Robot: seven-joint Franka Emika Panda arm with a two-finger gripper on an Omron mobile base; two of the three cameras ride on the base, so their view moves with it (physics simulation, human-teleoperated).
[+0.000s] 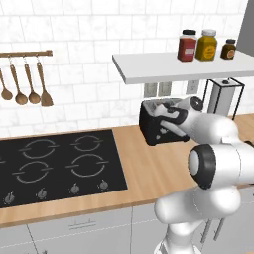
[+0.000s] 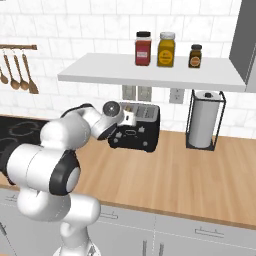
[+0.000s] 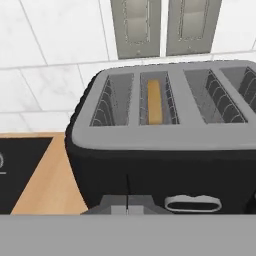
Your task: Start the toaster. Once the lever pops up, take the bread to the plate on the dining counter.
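Toaster (image 1: 161,124) stands on the wood counter (image 2: 190,175) against the tiled wall, below the white shelf (image 2: 150,72) and in front of the wall outlets (image 3: 165,25). Black body, silver top with four slots.

Bread (image 3: 154,102): sits down inside the second slot from the left in the hand view; just its brown top edge shows between the slot wires. It lies above and slightly right of the fingers (image 3: 127,207) in that view, well apart from them, with the toaster's top rim between.

Fingers: closed together, tips meeting with only a thin seam between, nothing held. They sit at the lower part of the toaster's black front face. Cannot tell whether they touch it. A silver oval slider (image 3: 193,203) on the same face lies just to their right; cannot confirm from this view that it is the lever.

Base views: the arm reaches across the counter to the toaster, the hand covering part of its front.

Surroundings: black hob (image 1: 54,166) set in the counter to the left; paper towel holder (image 2: 205,120) to the toaster's right; three jars (image 2: 167,49) on the shelf; wooden spoons (image 1: 25,84) hanging on a rail.
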